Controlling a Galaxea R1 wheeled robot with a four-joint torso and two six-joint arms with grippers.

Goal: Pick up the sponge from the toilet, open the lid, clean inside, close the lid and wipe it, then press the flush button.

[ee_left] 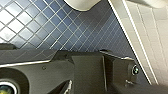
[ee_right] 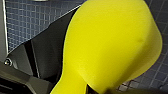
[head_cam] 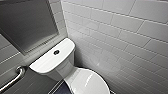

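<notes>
The white toilet (head_cam: 51, 62) stands in the corner, seen from above in the head view. Its oval lid (head_cam: 87, 82) lies down over the bowl. The dark round flush button (head_cam: 56, 52) sits in the middle of the flat tank top. The bright yellow sponge (ee_right: 112, 45) looms large in the right wrist view, pinched narrow at one end where my right gripper (ee_right: 87, 88) is shut on it, above blue floor tiles. My left gripper is open and holds nothing; its wrist view looks down on blue floor tiles (ee_left: 65, 30) and a white rounded edge of the toilet (ee_left: 80, 3).
White brick-pattern wall tiles (head_cam: 120, 35) run close along the toilet's right side. A grey panel (head_cam: 27, 22) hangs on the wall behind the tank, with a chrome grab bar (head_cam: 15, 77) below it. A white skirting (ee_left: 130, 32) borders the floor.
</notes>
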